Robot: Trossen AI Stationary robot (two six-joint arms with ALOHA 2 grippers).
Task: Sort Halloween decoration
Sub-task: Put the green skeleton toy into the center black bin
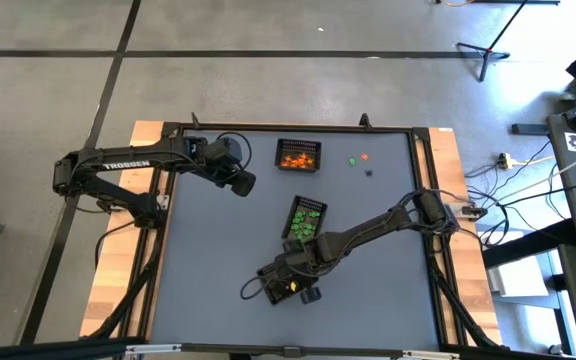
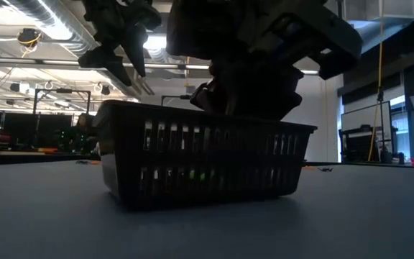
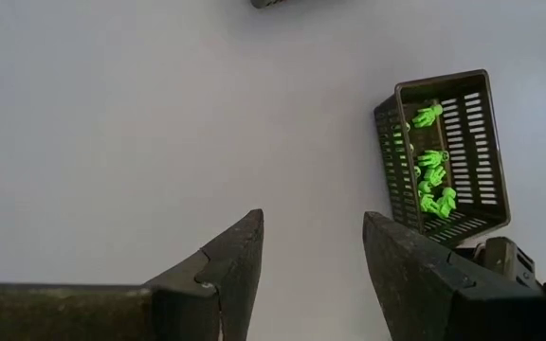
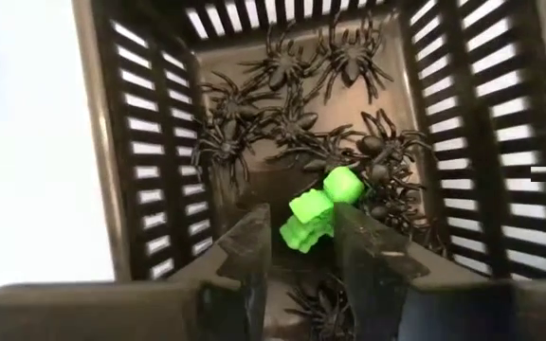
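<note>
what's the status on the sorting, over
Right gripper low in the spider basket, green trinket between its fingers. Left gripper open, hovering over bare table. Nothing blocking.

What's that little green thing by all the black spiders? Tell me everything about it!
The green trinket is a tiny, bright, blocky figure that looks like shiny plastic. It sits tilted between the right gripper fingers, inside a black mesh basket with slotted walls. Black spiders lie heaped behind and beside it. Whether the fingers squeeze it is unclear.
</note>
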